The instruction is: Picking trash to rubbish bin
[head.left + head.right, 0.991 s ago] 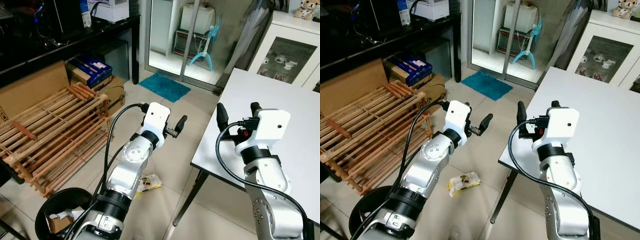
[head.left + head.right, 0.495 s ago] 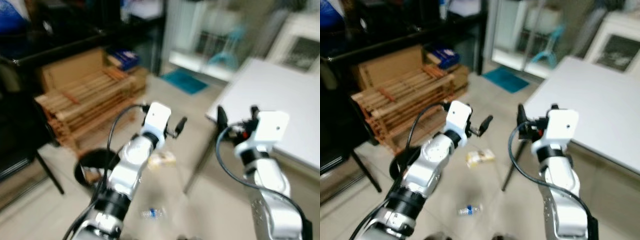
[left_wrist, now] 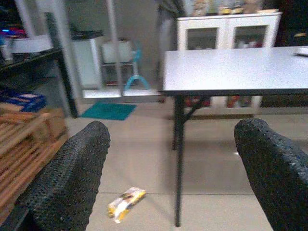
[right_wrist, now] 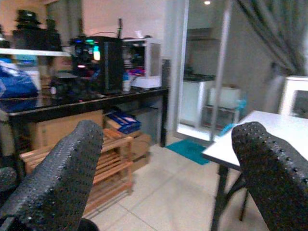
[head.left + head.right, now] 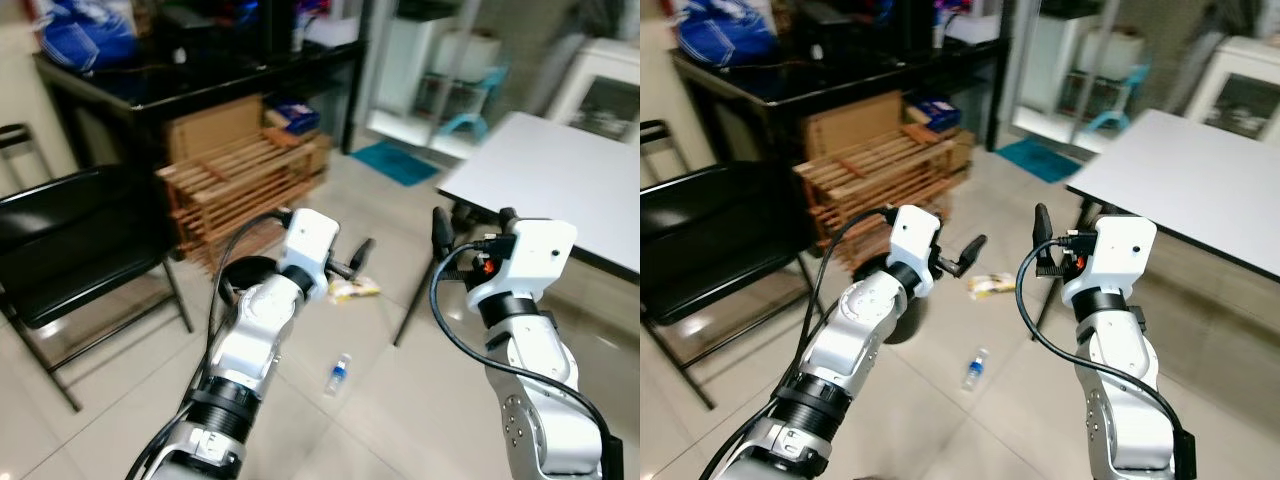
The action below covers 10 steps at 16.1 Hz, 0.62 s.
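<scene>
I see a pale tiled floor point(image 5: 120, 400) with soft glare. On my left stands a black chair point(image 5: 70, 250), beyond it a black desk point(image 5: 200, 80) with a wooden rack point(image 5: 240, 175) and cardboard boxes point(image 5: 215, 125) beneath. A white table point(image 5: 540, 165) sits on the right, a white cabinet point(image 5: 605, 95) behind it. A teal mat point(image 5: 400, 162) lies before a glass door point(image 5: 440, 60).

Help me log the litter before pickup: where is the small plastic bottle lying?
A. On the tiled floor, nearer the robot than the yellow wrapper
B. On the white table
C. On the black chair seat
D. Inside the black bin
A: the plastic bottle lies on the floor tiles, closer to the robot than the yellow wrapper.
</scene>
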Available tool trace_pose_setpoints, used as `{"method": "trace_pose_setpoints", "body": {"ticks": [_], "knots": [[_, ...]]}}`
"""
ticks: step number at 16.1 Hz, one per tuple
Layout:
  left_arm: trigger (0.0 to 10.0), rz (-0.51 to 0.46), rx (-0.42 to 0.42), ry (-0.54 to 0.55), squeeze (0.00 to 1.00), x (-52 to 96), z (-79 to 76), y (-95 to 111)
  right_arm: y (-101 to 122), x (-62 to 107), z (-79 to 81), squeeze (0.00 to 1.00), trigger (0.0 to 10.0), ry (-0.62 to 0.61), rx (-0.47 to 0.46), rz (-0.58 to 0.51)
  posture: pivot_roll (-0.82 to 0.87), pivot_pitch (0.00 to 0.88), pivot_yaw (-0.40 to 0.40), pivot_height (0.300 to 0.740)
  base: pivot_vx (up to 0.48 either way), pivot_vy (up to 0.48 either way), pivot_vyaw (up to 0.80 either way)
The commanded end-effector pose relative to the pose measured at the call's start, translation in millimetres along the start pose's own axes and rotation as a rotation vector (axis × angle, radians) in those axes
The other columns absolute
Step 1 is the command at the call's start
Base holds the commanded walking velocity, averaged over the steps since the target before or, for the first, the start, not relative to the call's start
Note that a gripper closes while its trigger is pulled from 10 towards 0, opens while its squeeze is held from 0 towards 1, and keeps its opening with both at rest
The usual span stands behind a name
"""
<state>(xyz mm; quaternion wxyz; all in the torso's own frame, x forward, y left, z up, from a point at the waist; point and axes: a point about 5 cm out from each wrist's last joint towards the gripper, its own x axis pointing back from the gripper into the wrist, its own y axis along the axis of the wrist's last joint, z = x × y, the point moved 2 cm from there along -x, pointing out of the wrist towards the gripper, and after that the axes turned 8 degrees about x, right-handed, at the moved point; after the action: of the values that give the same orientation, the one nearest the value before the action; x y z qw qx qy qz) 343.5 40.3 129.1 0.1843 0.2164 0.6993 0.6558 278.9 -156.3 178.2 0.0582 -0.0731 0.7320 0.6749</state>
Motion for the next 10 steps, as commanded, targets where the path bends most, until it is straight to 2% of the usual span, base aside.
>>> {"method": "trace_pose_setpoints", "body": {"ticks": [1,4,10], "knots": [[10.0,-0.005,-0.002,-0.02,0.0,-3.6,-2.5,5.5,0.0,-0.6,-2.8,0.0,10.0,-0.009,0.001,0.003,0.15,0.007,-0.056,0.74,0.0,0.0,0.0],[10.0,0.007,0.01,-0.025,0.0,-4.7,-3.0,3.6,0.6,-0.8,-4.9,0.0,10.0,-0.015,0.009,0.001,0.14,0.002,-0.058,0.74,0.0,0.0,0.0],[10.0,0.009,0.024,-0.031,0.0,-7.9,-5.1,2.6,1.7,-0.8,-7.4,0.0,10.0,-0.022,0.024,0.0,0.12,0.0,-0.057,0.74,0.0,-0.366,0.0]]}}
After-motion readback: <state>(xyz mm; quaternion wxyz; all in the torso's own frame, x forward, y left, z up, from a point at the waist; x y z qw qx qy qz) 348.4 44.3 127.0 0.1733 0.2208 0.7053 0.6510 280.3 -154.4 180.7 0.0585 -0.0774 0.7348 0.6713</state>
